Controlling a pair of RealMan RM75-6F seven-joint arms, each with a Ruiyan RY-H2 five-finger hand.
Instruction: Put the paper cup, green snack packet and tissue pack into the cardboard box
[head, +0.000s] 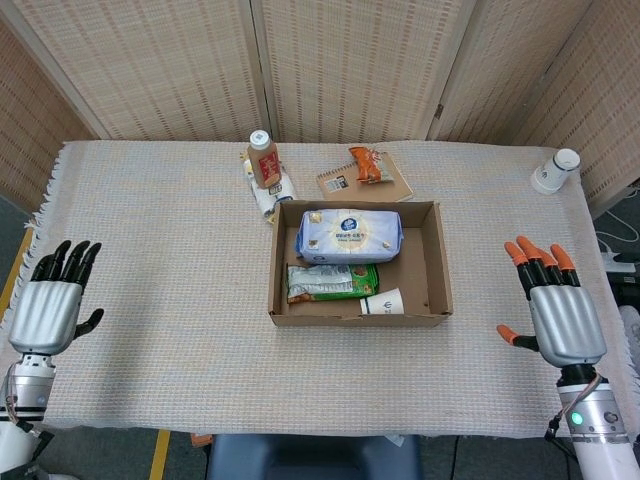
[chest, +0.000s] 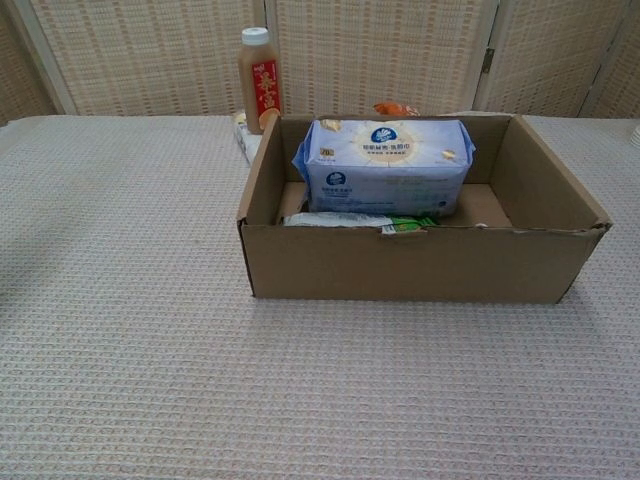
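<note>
Inside the cardboard box, the tissue pack, green snack packet and paper cup already lie together. Well apart from the box, the left hand and right hand hover released, fingers spread, grasping nothing; the right hand looks nearer.

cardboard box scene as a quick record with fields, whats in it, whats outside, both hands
box: cardboard box mid-table, open top
inside: tissue pack at the back, green snack packet in front of it, paper cup lying on its side at the front wall
outside: bottle, orange snack on a notebook, white lidded bottle far right
left hand: empty, fingers apart
right hand: empty, fingers apart
</note>
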